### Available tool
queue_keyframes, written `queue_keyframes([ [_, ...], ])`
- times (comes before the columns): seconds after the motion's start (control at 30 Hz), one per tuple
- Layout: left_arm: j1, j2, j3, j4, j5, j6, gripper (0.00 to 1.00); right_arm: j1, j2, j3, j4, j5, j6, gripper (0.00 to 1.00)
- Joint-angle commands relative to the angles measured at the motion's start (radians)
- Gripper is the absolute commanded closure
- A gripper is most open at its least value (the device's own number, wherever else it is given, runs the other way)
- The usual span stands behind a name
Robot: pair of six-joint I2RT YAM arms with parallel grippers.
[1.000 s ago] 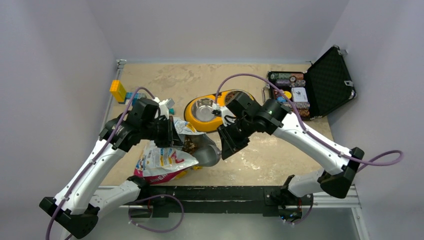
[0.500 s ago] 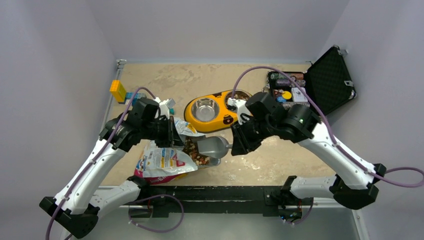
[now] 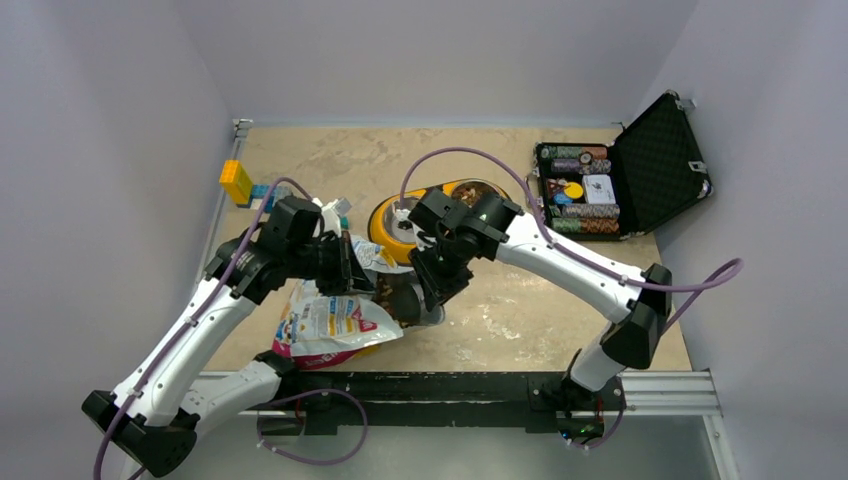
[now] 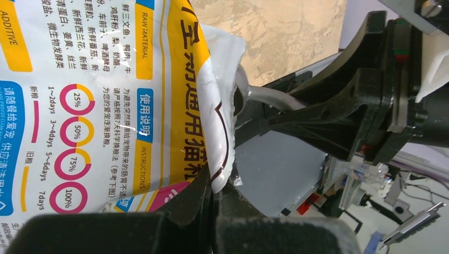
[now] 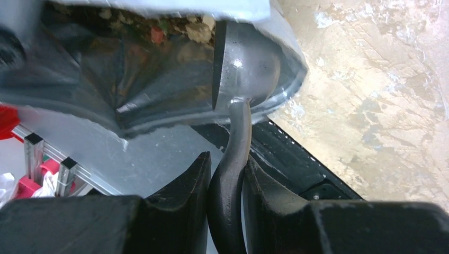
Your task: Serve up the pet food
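You are mid-scoop: your left gripper [image 4: 213,193] pinches the open lip of the bag [image 4: 106,95], your right gripper [image 5: 225,177] clamps the handle of the metal scoop [image 5: 244,66], its bowl inside the bag at the pet food [image 5: 159,33], so next lift it level toward the yellow feeder [image 3: 380,228] just beyond.

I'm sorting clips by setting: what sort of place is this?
Probably a robot test cell, not a home: plain walls box in the table, with unrelated props, a poker chip case and toy blocks.
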Motion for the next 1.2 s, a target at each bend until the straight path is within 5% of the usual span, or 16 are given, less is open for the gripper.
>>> queue_keyframes([
  [0.0, 0.002, -0.055, -0.034, 0.210, 0.087, -0.148, 1.00, 0.034, 0.120, 0.108, 0.127, -0.022, 0.008, 1.00],
  [0.23, 0.000, -0.060, -0.034, 0.242, 0.088, -0.201, 1.00, 0.079, 0.379, 0.403, 0.290, -0.348, 0.013, 1.00],
  [0.43, 0.000, -0.105, -0.012, 0.197, 0.037, -0.174, 1.00, -0.003, 0.114, -0.021, 0.911, -0.666, 0.203, 1.00],
  [0.6, 0.000, -0.173, -0.014, 0.249, 0.009, -0.184, 1.00, -0.094, -0.031, -0.282, 1.238, -0.808, 0.352, 1.00],
  [0.77, -0.001, -0.180, -0.024, 0.293, 0.026, -0.216, 1.00, -0.105, -0.097, -0.351, 1.095, -0.762, 0.247, 1.00],
  [0.97, 0.001, -0.161, 0.102, 0.063, -0.113, -0.074, 1.00, -0.128, -0.099, -0.395, 0.849, -0.620, 0.075, 1.00],
  [1.17, 0.001, -0.167, 0.169, -0.083, -0.222, 0.020, 1.00, -0.176, -0.236, -0.553, 1.022, -0.689, 0.200, 1.00],
])
